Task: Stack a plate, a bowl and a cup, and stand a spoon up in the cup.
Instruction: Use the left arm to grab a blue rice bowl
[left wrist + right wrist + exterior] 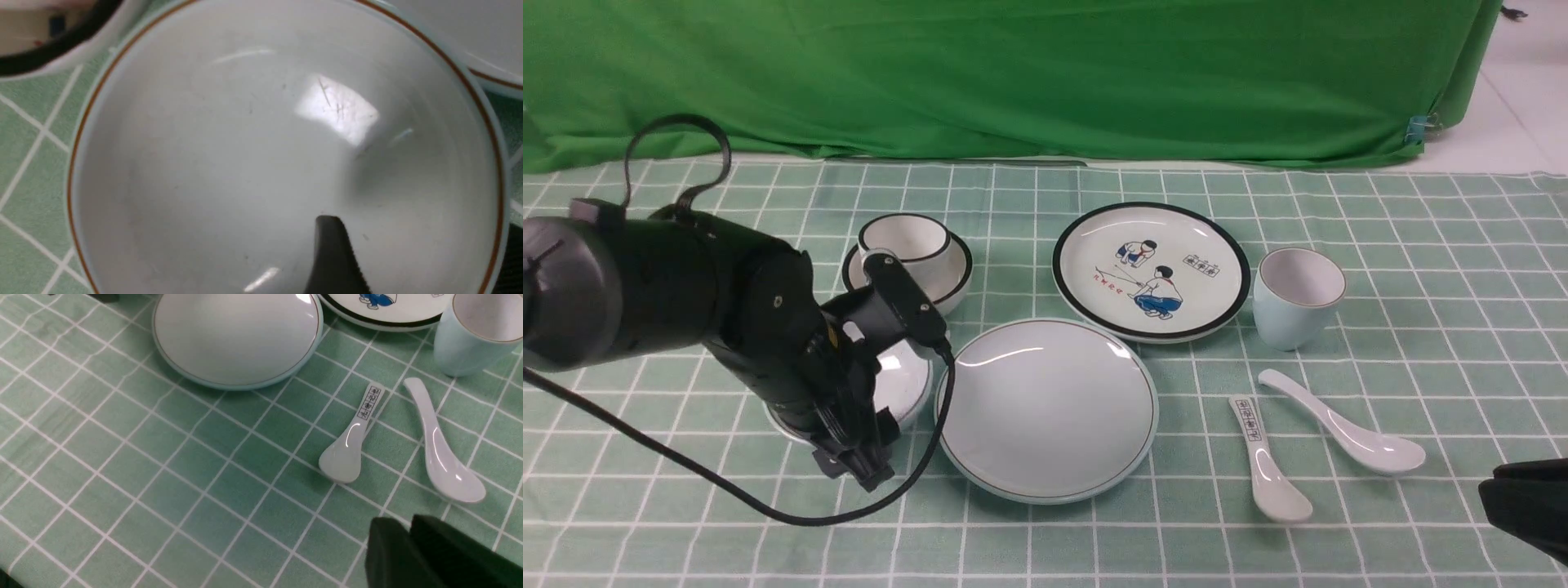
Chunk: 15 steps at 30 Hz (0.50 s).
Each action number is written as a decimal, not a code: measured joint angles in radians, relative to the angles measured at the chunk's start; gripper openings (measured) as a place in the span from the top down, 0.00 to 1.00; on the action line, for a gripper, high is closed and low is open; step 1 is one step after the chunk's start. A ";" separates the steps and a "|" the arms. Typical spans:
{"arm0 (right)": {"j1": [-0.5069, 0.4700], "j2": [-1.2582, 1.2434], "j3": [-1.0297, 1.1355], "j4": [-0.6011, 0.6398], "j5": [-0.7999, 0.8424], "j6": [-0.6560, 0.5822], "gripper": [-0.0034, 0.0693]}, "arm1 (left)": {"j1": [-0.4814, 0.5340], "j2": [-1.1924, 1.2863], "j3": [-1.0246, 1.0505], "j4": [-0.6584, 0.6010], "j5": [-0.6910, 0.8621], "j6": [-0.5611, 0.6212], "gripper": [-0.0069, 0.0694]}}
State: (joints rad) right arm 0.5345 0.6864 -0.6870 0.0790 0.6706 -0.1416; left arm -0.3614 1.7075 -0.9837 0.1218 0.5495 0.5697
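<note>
Pale blue-white glaze fills nearly all of my left wrist view: the bowl (245, 163), with its thin brown rim line, sits on the green checked cloth (1421, 245) directly under my left gripper (858, 461). That gripper is unclenched, jaws spread. One dark finger (333, 257) reaches down inside the bowl, clear of its wall. A dark strip beyond the rim at the picture's edge looks like the other finger, though too little of it shows to be sure. From the front my left arm covers most of the bowl and leaves only a crescent of its right side. Whether any finger touches the glaze I cannot tell. The plate (1045, 408) lies just beside the bowl on its right. The black-rimmed bowl (947, 294), with the black-rimmed cup (907, 237) standing in it, lies just behind, so the bowl is hemmed in on two sides. The cartoon plate (1152, 269) sits just behind the plate, their rims close. Right of it the cup (1298, 298) stands upright. In front of the cup the spoon (1331, 420) and the printed spoon (1262, 457) lie near each other but apart, scoops towards me. My right gripper (410, 539) is raised at the near right corner, cut off by the frame. Its fingers lie together with only a seam between them, gripping nothing.
</note>
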 joint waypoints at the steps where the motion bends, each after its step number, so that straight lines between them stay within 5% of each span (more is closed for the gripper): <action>1: 0.000 0.000 0.000 0.000 0.003 0.000 0.81 | 0.000 0.000 0.000 0.000 -0.002 0.000 0.40; 6: 0.000 0.000 0.000 0.000 0.020 0.000 0.81 | 0.000 0.000 0.000 0.003 -0.017 0.027 0.52; 12: 0.000 0.000 0.000 0.002 0.029 0.002 0.81 | 0.000 0.000 0.000 -0.005 0.023 0.031 0.85; 15: 0.000 0.000 0.000 0.002 0.029 0.002 0.81 | 0.000 -0.001 -0.004 -0.013 0.026 0.030 0.88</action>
State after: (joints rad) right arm 0.5345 0.6864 -0.6870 0.0808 0.6998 -0.1398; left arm -0.3614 1.7062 -0.9875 0.1093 0.5755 0.5996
